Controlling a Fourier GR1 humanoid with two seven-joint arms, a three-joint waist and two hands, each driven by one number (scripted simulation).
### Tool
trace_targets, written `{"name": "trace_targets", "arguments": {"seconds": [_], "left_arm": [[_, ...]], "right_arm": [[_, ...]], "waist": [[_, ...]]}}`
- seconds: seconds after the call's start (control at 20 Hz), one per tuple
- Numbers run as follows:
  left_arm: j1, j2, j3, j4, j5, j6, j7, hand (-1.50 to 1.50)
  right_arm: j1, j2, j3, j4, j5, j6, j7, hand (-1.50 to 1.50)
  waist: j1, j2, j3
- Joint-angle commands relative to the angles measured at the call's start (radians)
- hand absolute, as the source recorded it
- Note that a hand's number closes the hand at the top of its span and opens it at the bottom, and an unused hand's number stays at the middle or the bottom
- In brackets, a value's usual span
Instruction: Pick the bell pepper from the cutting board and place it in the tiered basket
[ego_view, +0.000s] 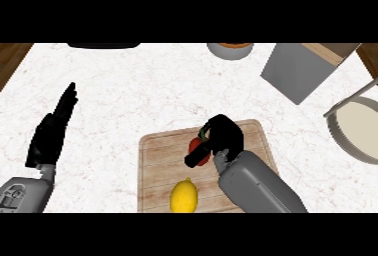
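A red bell pepper (195, 145) lies on the wooden cutting board (164, 155), mostly hidden under my right hand (221, 136). That hand sits right over the pepper with its fingers and thumb curled round it. Only a red sliver and a bit of green stem show at the hand's left side. The tiered basket (353, 125) stands at the right edge, its round cream tray ringed by a grey rim. My left hand (55, 127) rests open on the left of the counter, fingers straight and pointing away, far from the board.
A yellow lemon (184, 195) lies on the board's near end, beside my right forearm. A grey box (299, 70) stands at the back right, a grey pot (230, 50) at the back middle, a dark object (103, 45) at the back left.
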Motion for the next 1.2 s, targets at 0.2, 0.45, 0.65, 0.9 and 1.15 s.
{"name": "trace_targets", "arguments": {"seconds": [0.2,0.45,0.65,0.9,1.15], "left_arm": [[0.021,-0.023,0.016,-0.015,-0.017,0.006,0.005,0.00],[-0.008,-0.033,0.031,0.000,-0.027,-0.014,0.022,0.00],[0.003,-0.007,0.047,0.001,-0.028,-0.020,0.028,0.00],[0.016,-0.006,0.049,-0.044,-0.029,-0.018,0.057,0.00],[0.049,-0.009,0.073,-0.023,-0.012,-0.039,-0.001,0.00]], "right_arm": [[0.152,-0.149,0.189,-0.217,0.067,0.121,-0.196,1.50],[0.190,-0.193,0.105,-0.456,0.151,0.055,-0.164,1.50],[0.172,-0.153,0.059,-0.546,0.302,-0.078,-0.136,1.50],[0.093,-0.227,-0.056,-0.798,0.420,0.030,-0.060,1.50],[0.030,-0.345,-0.259,-0.967,0.364,0.228,-0.034,1.50]], "waist": [[-0.021,0.006,0.005],[-0.025,0.007,0.005],[-0.033,0.005,0.005],[-0.039,-0.001,0.005],[-0.035,0.003,0.004]]}}
